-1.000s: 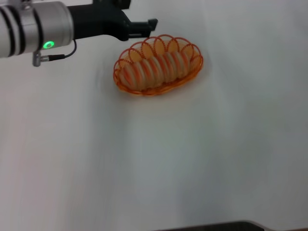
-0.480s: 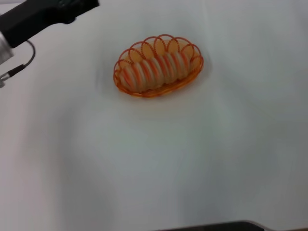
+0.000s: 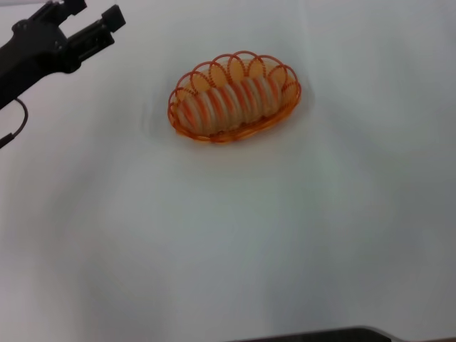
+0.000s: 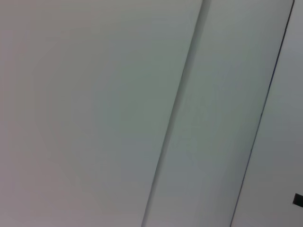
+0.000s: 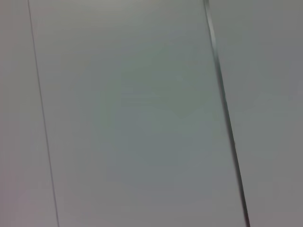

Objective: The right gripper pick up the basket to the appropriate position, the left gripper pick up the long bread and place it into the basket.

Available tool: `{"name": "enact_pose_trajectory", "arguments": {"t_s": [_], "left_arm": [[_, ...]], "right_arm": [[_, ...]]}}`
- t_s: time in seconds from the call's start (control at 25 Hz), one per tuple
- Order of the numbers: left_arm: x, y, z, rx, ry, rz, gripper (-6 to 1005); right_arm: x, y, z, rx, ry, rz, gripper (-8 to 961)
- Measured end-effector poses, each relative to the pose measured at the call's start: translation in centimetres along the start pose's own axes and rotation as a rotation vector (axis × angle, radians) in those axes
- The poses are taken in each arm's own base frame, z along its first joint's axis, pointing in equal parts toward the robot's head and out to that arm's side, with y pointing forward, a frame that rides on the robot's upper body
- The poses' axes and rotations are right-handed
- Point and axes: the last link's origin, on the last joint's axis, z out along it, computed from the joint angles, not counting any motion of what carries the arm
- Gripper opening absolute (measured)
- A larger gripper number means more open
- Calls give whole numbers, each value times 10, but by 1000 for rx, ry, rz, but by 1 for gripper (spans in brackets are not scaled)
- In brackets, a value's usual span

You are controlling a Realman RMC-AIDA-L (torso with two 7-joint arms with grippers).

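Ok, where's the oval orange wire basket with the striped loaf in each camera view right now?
Head view: the oval orange wire basket sits at upper centre on the white table, the pale tan ridged long bread lying inside it; the open black left gripper is at the upper left, apart from it.
Left wrist view: not in it.
Right wrist view: not in it.
Shared landmark: none; the wrist views show only plain pale panels.

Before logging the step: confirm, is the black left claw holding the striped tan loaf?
No: the long bread lies in the basket; the left gripper is open.
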Motion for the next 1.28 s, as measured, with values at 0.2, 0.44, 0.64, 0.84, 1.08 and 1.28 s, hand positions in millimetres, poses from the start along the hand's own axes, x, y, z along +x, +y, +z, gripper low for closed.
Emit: {"name": "enact_pose_trajectory", "arguments": {"t_s": [0.2,0.44,0.64,0.84,1.08,1.28], "left_arm": [[-5,0,-13,20,10,35,873],[-17,1,-17,22,-3,30,872],[-27,1,-20,41,-15,29,872],[-37,-2,-25,78,-12,37,872],[-47,-3,-32,112,-15,46,871],[-58,-2,-41,59,-111,39,871]], "right_arm": [[8,4,-6,-7,-8,-15,839],[20,13,-15,-20,-26,-59,839],[34,19,-21,-12,-17,-65,838],[50,28,-27,3,-4,-76,838],[67,37,-36,13,20,-63,839],[82,49,-47,-29,85,-50,839]]}}
